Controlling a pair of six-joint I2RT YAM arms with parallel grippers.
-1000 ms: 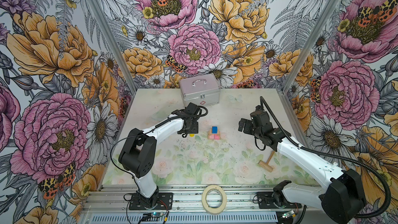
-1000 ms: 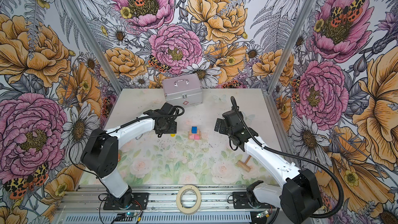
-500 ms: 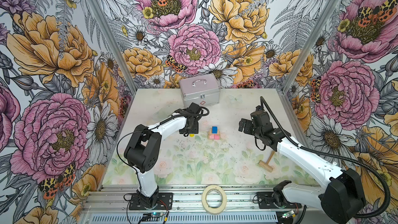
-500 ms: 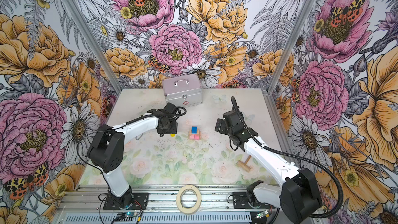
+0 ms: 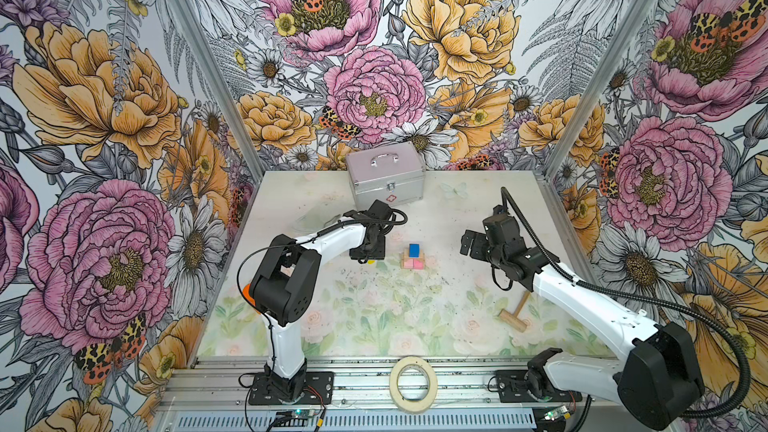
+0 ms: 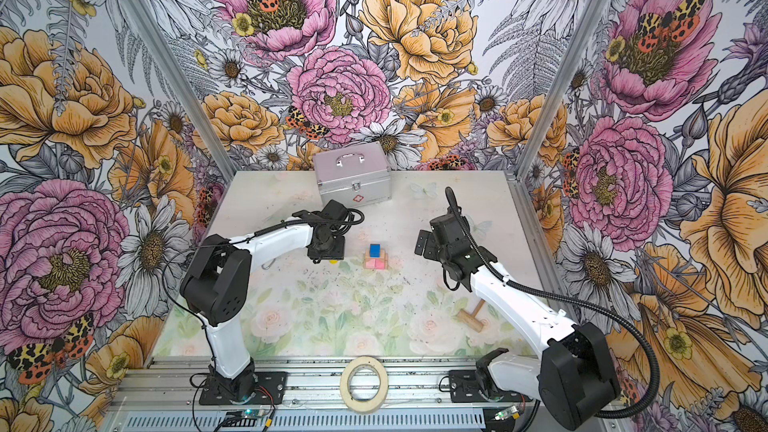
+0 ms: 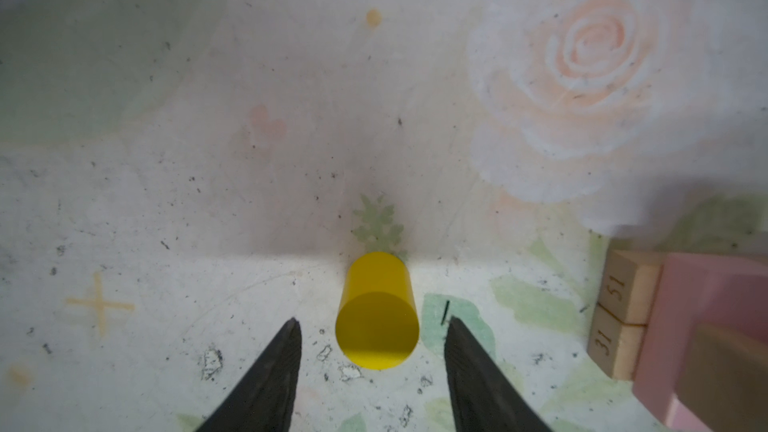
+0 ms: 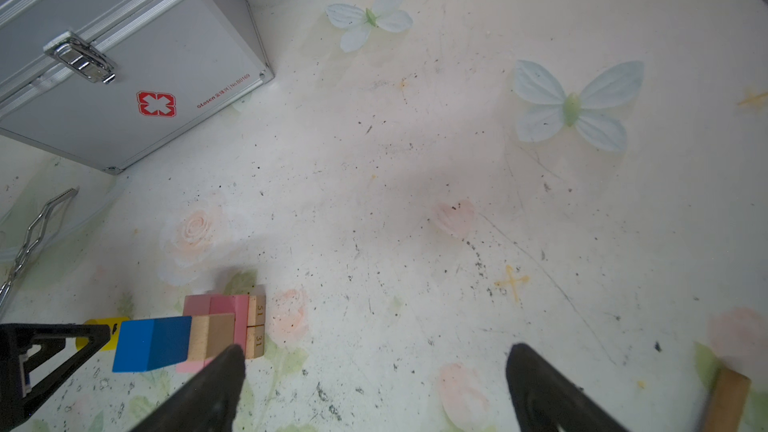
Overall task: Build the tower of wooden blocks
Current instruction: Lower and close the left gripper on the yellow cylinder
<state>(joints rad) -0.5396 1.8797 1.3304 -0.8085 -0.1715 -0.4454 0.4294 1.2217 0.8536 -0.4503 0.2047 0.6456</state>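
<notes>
The wood block tower (image 5: 412,256) stands mid-table in both top views (image 6: 375,257): tan bricks (image 7: 627,297) at the base, pink bricks (image 8: 224,305) above, a blue block (image 8: 151,342) on top. A yellow cylinder (image 7: 376,313) sits on the mat left of the tower, its round end facing the left wrist camera. My left gripper (image 7: 372,321) points down over it, open, with one finger on each side and a gap between each finger and the cylinder. From above only a yellow sliver (image 5: 370,261) shows under the left gripper (image 5: 368,253). My right gripper (image 5: 469,243) hovers open and empty to the right of the tower (image 8: 376,350).
A silver case (image 5: 385,172) with a handle stands at the back centre. A wooden mallet (image 5: 515,313) lies at the front right beside the right arm. A tape roll (image 5: 412,384) rests on the front rail. A bent metal wire piece (image 8: 37,226) lies by the case.
The left arm's elbow has swung to the right while its gripper stayed over the yellow cylinder with its jaws narrowing. The right arm and the tower have not moved.
</notes>
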